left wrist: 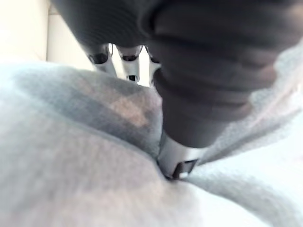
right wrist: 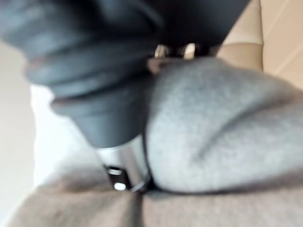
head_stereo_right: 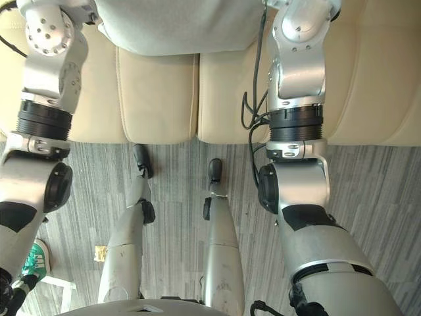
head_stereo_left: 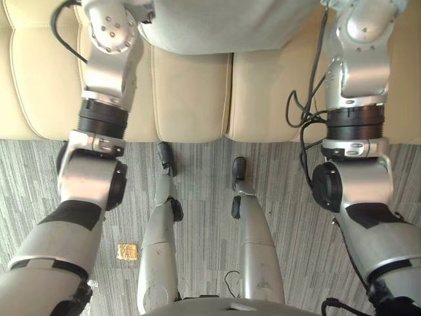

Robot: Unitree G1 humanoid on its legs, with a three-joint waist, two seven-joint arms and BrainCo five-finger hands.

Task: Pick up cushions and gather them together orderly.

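One grey cushion (head_stereo_left: pixel 217 26), cream sofa (head_stereo_left: pixel 191 99), carpet (head_stereo_left: pixel 204 172)

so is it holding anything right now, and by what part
The grey cushion, held by both hands: the left hand pinches its left edge, the right hand its right edge, thumbs dug into the fabric.

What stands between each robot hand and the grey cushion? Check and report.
Nothing visible does. The left robot hand and the right robot hand are both closed on the grey cushion, with thumbs sunk into its fabric and fingers on its far side, over the cream sofa.
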